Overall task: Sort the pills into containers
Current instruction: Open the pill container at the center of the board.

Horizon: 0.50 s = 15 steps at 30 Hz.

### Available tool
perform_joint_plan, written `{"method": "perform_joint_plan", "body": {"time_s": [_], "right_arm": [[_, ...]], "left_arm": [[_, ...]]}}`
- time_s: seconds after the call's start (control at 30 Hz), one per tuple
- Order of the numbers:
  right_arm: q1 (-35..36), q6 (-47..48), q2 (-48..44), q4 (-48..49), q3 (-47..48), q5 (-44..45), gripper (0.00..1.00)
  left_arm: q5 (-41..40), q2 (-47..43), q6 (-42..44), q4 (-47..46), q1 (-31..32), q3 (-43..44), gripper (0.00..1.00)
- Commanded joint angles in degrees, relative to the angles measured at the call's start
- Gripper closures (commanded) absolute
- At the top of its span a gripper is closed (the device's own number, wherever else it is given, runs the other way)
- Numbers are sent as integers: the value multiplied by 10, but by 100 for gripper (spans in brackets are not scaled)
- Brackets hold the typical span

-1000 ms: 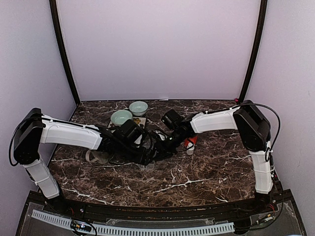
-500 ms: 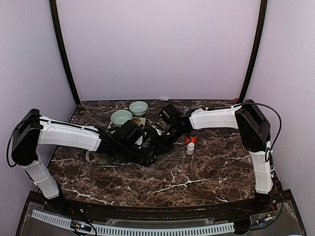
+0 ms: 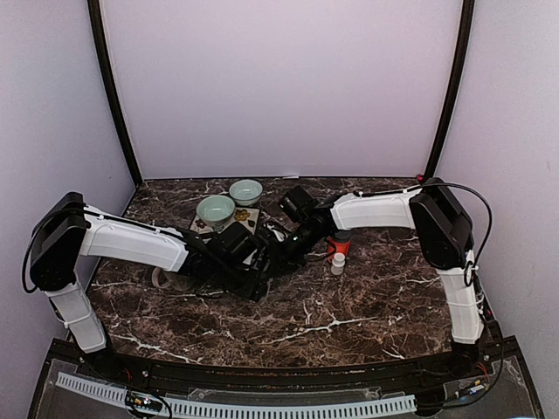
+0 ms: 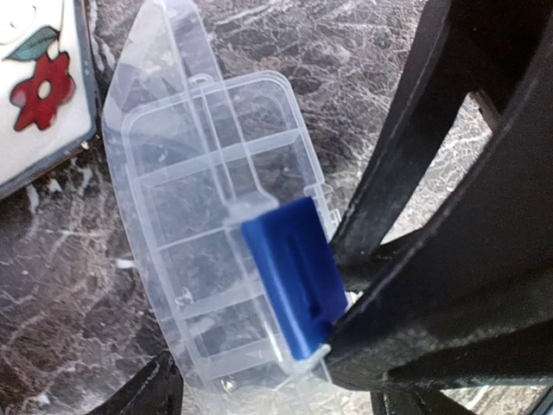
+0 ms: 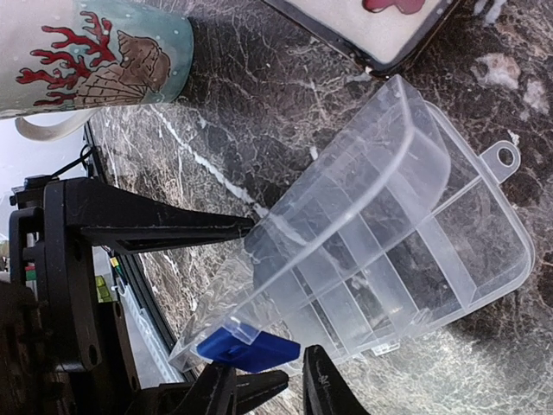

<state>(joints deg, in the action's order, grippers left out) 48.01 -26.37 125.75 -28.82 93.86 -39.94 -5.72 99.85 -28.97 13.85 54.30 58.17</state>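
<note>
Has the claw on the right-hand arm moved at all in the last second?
Yes. The right gripper, clamped on the organiser box, has shifted left, away from the small white bottle.

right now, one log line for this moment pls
left end effector open at organiser box | right end effector shut on blue latch | lid half raised | cells look empty

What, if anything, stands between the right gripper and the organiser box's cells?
Only the clear lid of the organiser box: tilted partway up, it hangs over the cells. The blue latch sits right at the right gripper. Nothing else visible lies between.
</note>
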Motion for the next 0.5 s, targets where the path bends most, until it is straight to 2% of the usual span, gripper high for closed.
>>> {"method": "perform_joint_plan", "body": {"time_s": [0.0,0.47], "right_arm": [[5,13,10,-9,20,-5,73],[5,21,32,-11,23,11,73]], "left_arm": [[-27,-13,11,0,5,0,25],[-29,-30,12,-23,3,-28,32]]}}
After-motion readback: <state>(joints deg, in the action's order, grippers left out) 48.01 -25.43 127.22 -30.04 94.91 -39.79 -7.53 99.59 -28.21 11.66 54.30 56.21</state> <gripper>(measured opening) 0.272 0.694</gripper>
